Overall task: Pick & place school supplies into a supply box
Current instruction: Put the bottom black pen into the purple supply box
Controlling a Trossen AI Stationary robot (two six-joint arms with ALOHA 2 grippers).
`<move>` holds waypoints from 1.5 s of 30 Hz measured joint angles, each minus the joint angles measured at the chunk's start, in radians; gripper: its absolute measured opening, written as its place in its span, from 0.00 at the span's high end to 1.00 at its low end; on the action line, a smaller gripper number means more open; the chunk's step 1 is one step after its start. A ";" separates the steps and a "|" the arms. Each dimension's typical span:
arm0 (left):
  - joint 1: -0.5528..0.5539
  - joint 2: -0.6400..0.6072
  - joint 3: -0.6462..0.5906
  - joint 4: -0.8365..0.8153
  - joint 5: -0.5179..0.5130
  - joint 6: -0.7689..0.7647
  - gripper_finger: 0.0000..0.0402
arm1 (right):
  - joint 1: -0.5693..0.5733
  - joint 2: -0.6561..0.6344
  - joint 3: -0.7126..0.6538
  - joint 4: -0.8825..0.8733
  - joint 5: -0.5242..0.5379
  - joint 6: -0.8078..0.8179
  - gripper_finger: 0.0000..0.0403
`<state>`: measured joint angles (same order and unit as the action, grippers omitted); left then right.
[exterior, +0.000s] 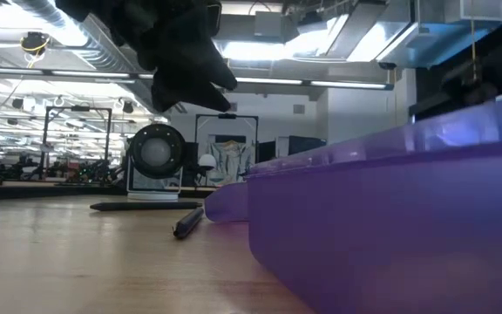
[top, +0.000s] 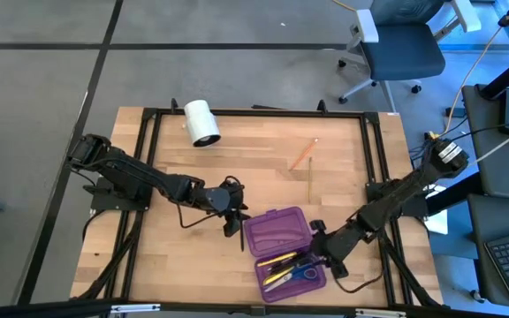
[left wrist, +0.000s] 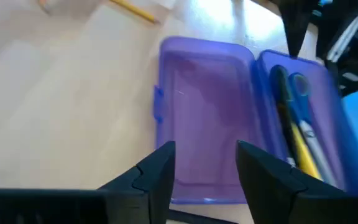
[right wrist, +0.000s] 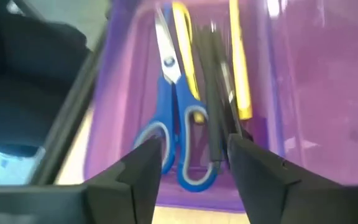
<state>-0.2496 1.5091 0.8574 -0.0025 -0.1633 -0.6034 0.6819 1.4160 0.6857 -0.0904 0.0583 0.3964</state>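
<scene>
The purple supply box (top: 277,228) lies open on the table near its front edge. Its far half (left wrist: 197,106) holds nothing. Its near half (right wrist: 98,143) holds blue-handled scissors (right wrist: 169,112), yellow pens (right wrist: 240,68) and black pens (right wrist: 213,93). My left gripper (left wrist: 205,168) hangs open above the far half's far-left corner. My right gripper (right wrist: 194,155) hangs open above the scissors' handles and the pens' ends, touching neither. An orange pencil (top: 303,154) and a wood-tone pencil (top: 311,181) lie flat on the table beyond the box. A black pen (exterior: 188,222) lies on the table beside the box.
A white cylinder roll (top: 202,122) lies on its side at the far left of the table. A black metal frame (top: 254,112) runs around the tabletop. Bare wood stretches between the roll and the box. An office chair (top: 396,44) stands beyond the far right corner.
</scene>
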 joint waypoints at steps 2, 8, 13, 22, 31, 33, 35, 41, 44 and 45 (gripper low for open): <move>-0.016 0.013 0.000 0.000 0.009 -0.028 0.59 | 0.000 -0.049 0.000 -0.035 0.008 0.020 0.52; -0.106 0.099 0.000 0.008 -0.001 -0.045 0.60 | 0.000 -0.127 0.000 -0.137 0.133 0.028 0.52; -0.160 0.156 0.008 -0.007 -0.108 -0.112 0.62 | -0.002 -0.129 0.000 -0.156 0.185 0.017 0.52; -0.133 0.158 0.065 -0.120 -0.119 -0.245 0.64 | -0.008 -0.129 0.000 -0.172 0.185 0.018 0.52; -0.125 0.155 0.072 -0.099 -0.103 -0.304 0.63 | -0.007 -0.129 0.000 -0.178 0.185 0.018 0.52; -0.105 0.155 0.089 -0.161 -0.102 -0.418 0.64 | -0.007 -0.129 0.000 -0.178 0.185 0.017 0.52; -0.097 0.158 0.123 -0.265 -0.122 -0.519 0.64 | -0.007 -0.129 0.000 -0.179 0.185 0.017 0.52; -0.097 0.205 0.282 -0.659 -0.239 -0.755 0.64 | -0.009 -0.129 0.000 -0.193 0.185 0.013 0.52; -0.088 0.240 0.329 -0.673 -0.235 -0.772 0.64 | -0.009 -0.129 0.000 -0.193 0.185 0.013 0.52; -0.086 0.254 0.345 -0.671 -0.225 -0.772 0.64 | -0.009 -0.129 0.000 -0.194 0.185 0.013 0.52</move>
<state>-0.3353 1.7631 1.2020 -0.6733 -0.3879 -1.3751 0.6727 1.2869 0.6853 -0.2841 0.2436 0.4090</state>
